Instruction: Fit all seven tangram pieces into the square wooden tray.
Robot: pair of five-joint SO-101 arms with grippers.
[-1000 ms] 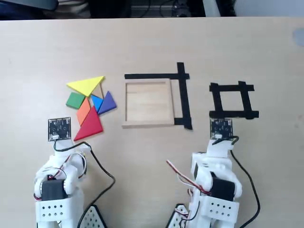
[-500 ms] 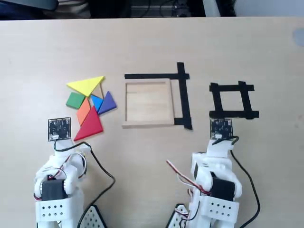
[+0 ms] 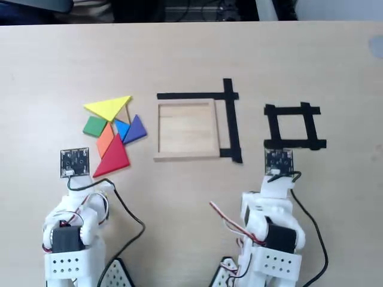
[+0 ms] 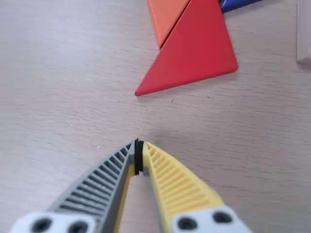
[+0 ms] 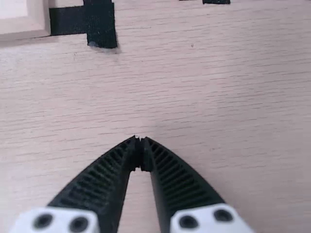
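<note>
The square wooden tray [image 3: 186,129] lies flat mid-table, w/ the visible pieces all outside it, in a tight cluster just to its left. The yellow triangle [image 3: 108,107] is at the far side and the green square [image 3: 94,126] just nearer. The light-blue triangle [image 3: 122,128] & dark-blue triangle [image 3: 136,128] are closest to the tray, and the orange piece [image 3: 105,142] touches the red triangle [image 3: 114,158] at the near end. Black tape [image 3: 230,119] runs along the tray's far & right edges; a tape square [image 3: 294,127] sits well apart to the right. The L gripper [image 4: 138,158], one grey finger + one yellow, is pinched together on nothing, low over bare wood near the red triangle's corner. The R gripper [image 5: 139,154], black, is likewise tip to tip, holding nothing, near the tape's near end. The L arm [image 3: 72,233] & R arm [image 3: 269,230], white, stand at the near edge w/ a black cable [image 3: 128,215] trailing. The table [image 3: 239,54] is pale wood-grain; beyond its far edge the room shows dark clutter [image 3: 179,9].
</note>
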